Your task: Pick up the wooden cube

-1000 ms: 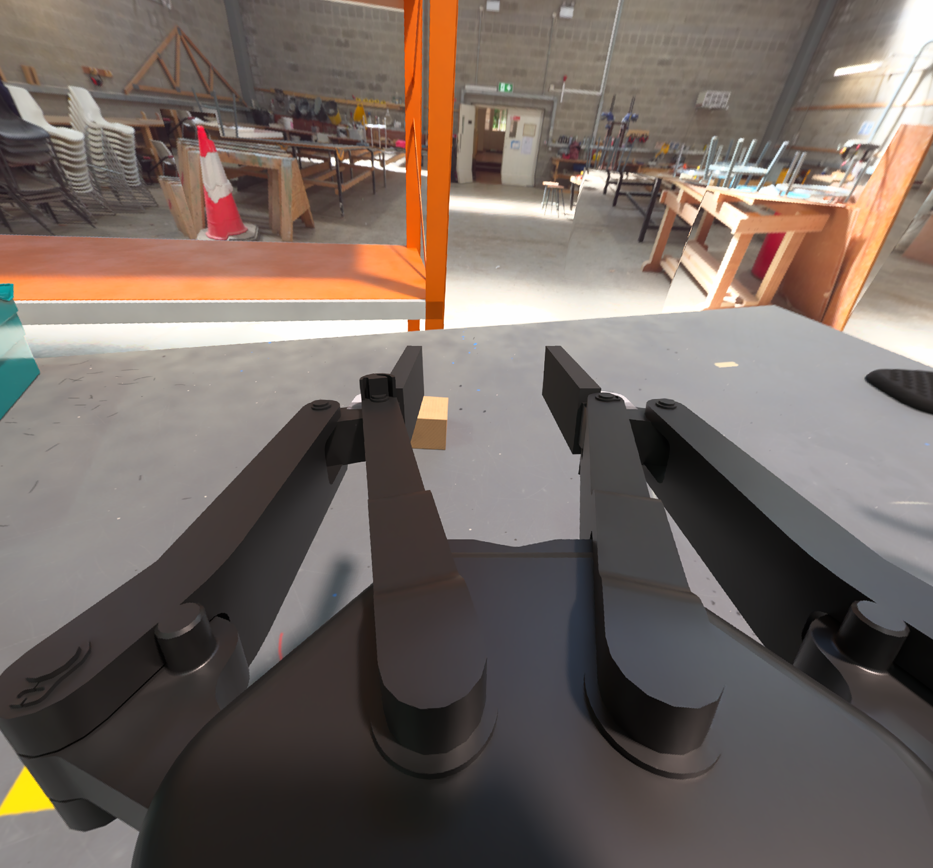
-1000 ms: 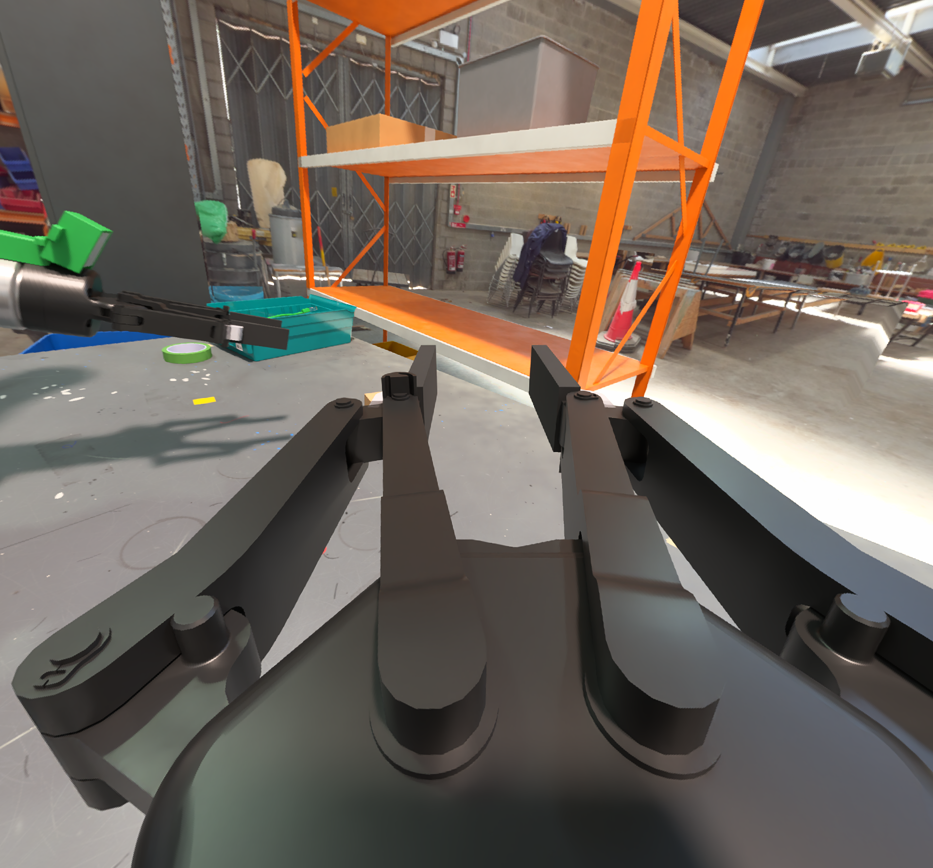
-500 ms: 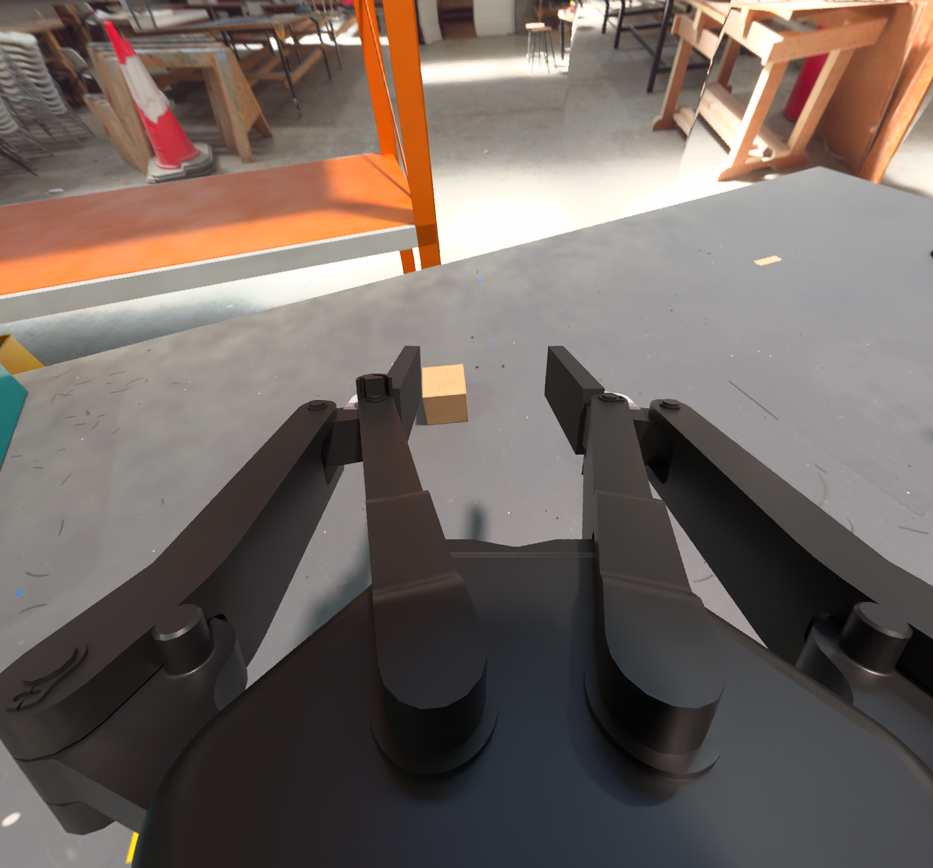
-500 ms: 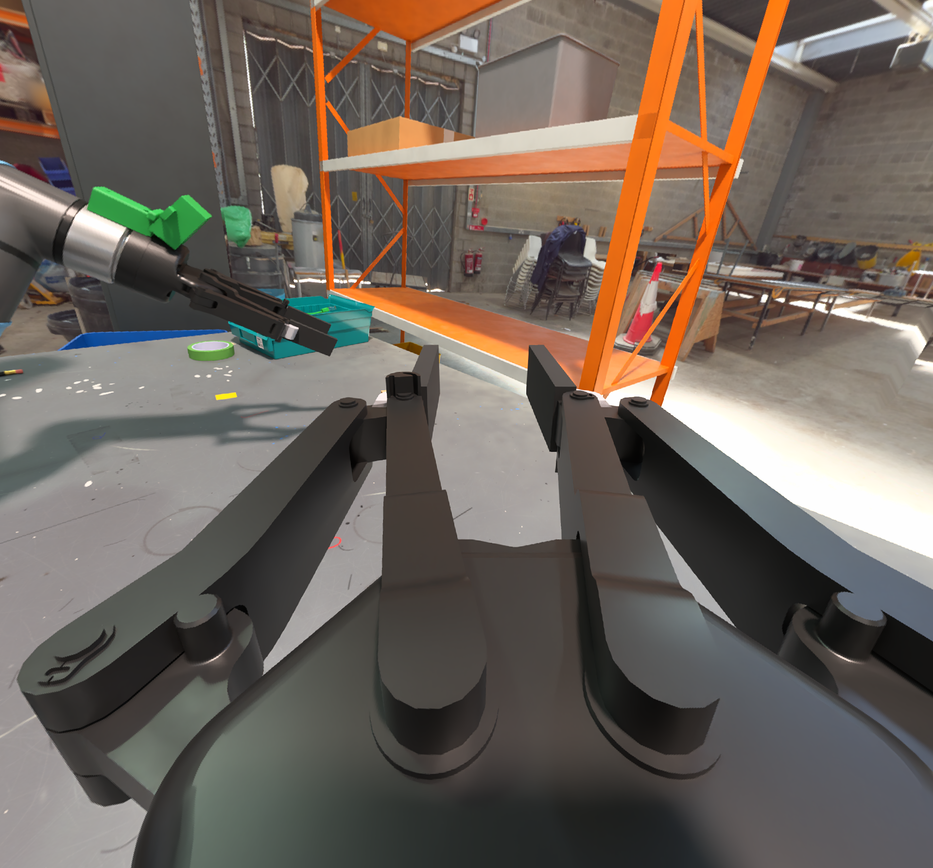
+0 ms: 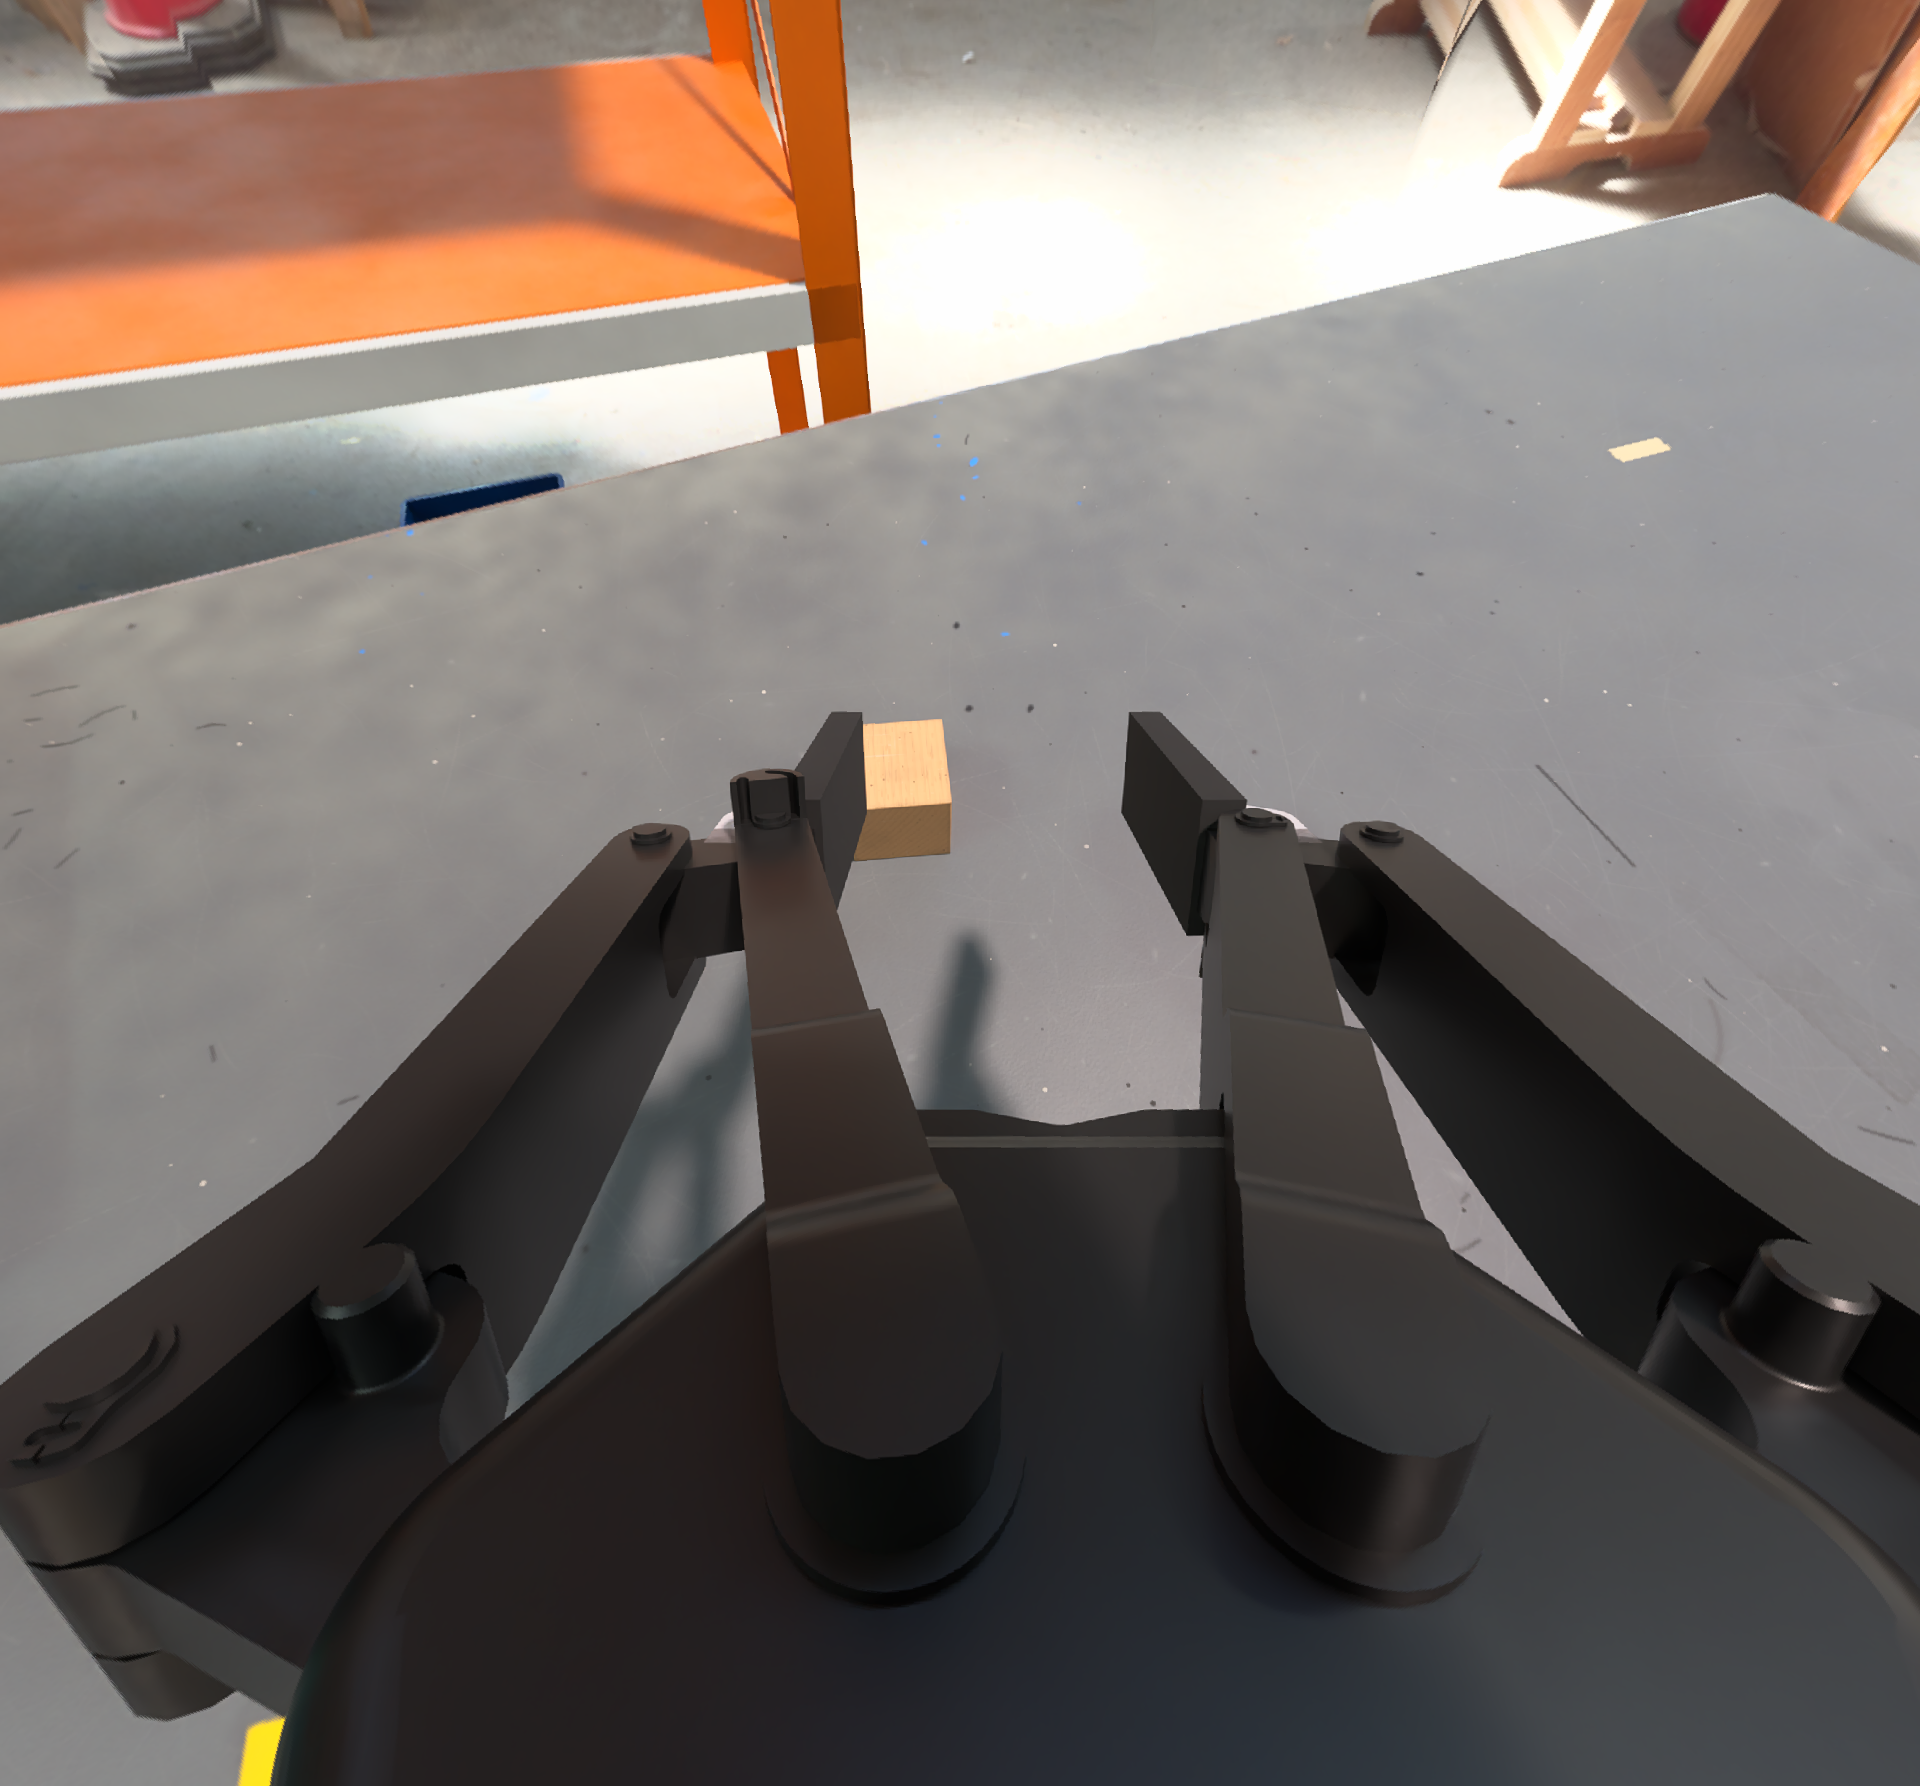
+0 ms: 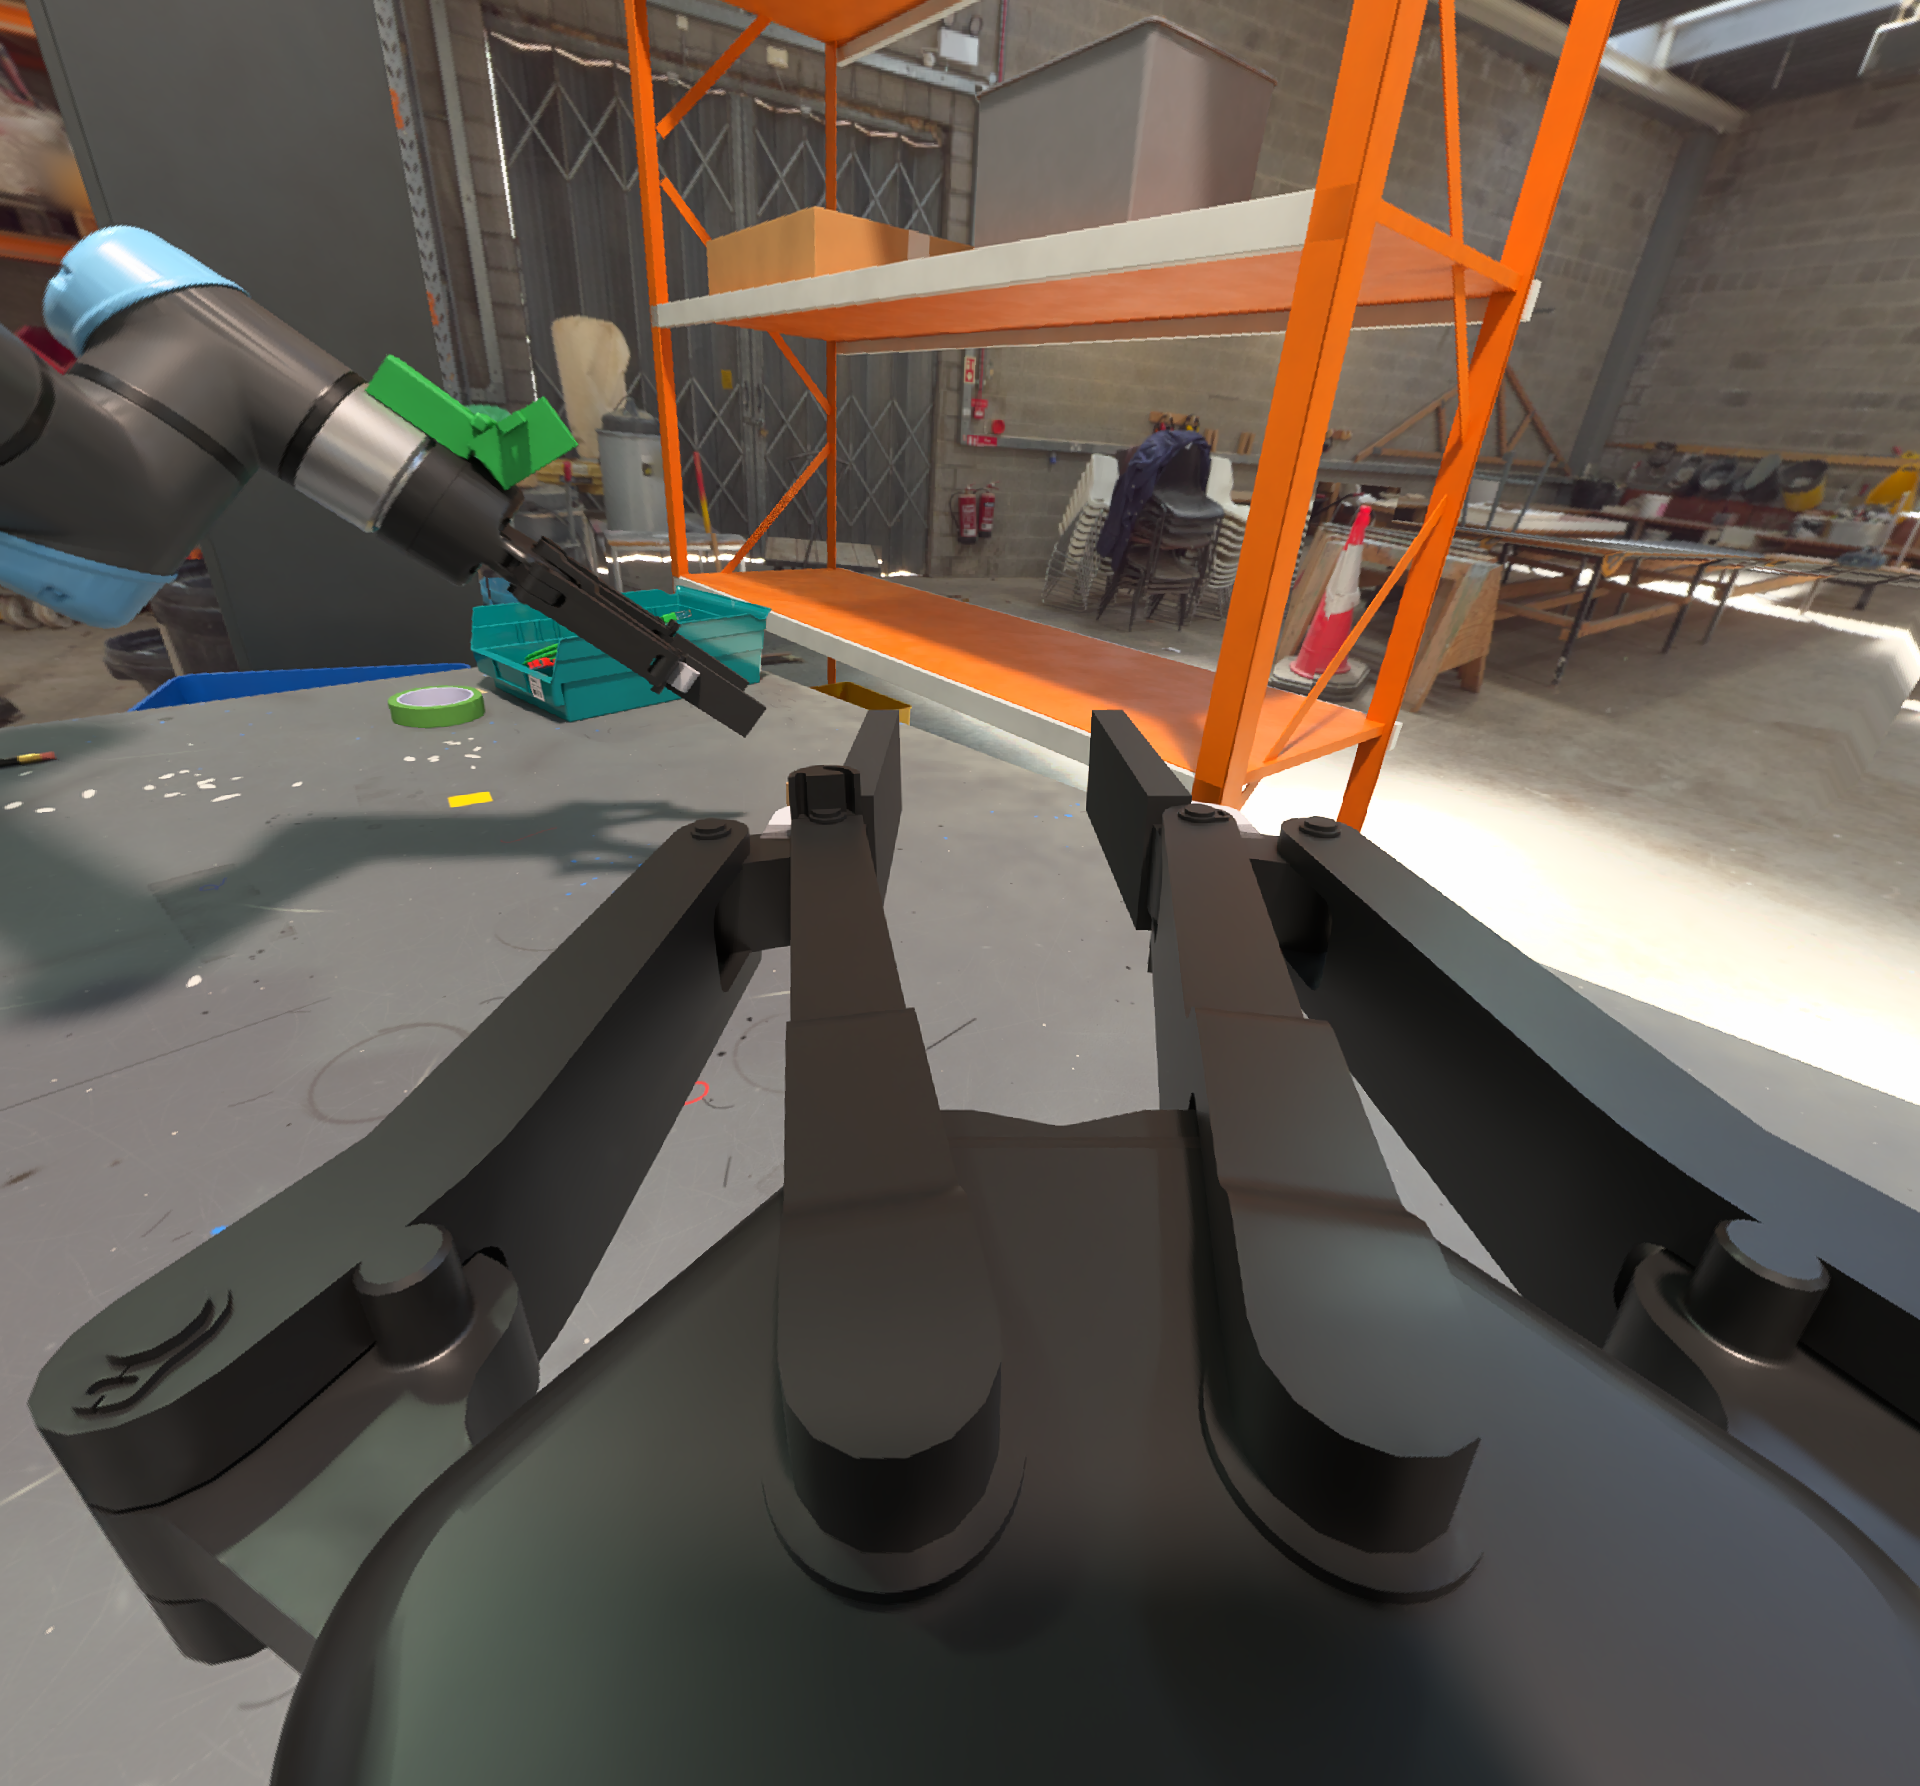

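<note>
Both grippers have wide-open, empty jaws. Left gripper tilts down toward the grey table; the wooden cube lies there, beside its left fingertip. Right gripper points level above the table.

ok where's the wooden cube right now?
In the left wrist view, the wooden cube sits on the grey table, just beyond the open left hand, partly hidden behind its left fingertip.
</note>
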Controlling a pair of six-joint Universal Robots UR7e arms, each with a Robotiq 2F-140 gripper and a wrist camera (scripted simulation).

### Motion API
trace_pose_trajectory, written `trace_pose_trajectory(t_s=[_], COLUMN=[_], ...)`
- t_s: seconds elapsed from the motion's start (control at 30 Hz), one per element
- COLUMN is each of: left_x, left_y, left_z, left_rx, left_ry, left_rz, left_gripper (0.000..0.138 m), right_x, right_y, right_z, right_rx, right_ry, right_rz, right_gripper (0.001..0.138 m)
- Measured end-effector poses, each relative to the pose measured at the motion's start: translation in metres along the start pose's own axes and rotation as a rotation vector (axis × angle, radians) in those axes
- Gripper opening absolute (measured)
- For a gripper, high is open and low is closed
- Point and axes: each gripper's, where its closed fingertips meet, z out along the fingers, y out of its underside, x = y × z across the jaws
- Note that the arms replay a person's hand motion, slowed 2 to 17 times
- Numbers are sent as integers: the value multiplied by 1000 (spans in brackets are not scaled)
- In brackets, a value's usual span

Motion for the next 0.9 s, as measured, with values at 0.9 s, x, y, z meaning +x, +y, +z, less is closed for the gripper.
trace_pose_trajectory(t_s=[0.9], left_x=[-21], left_y=[24], left_z=[83], left_rx=[-296], left_ry=[-115], left_rz=[-37], left_gripper=[65], right_x=[8], right_y=[7], right_z=[1], right_rx=[-20], right_ry=[20], right_rz=[-10], right_gripper=[48])
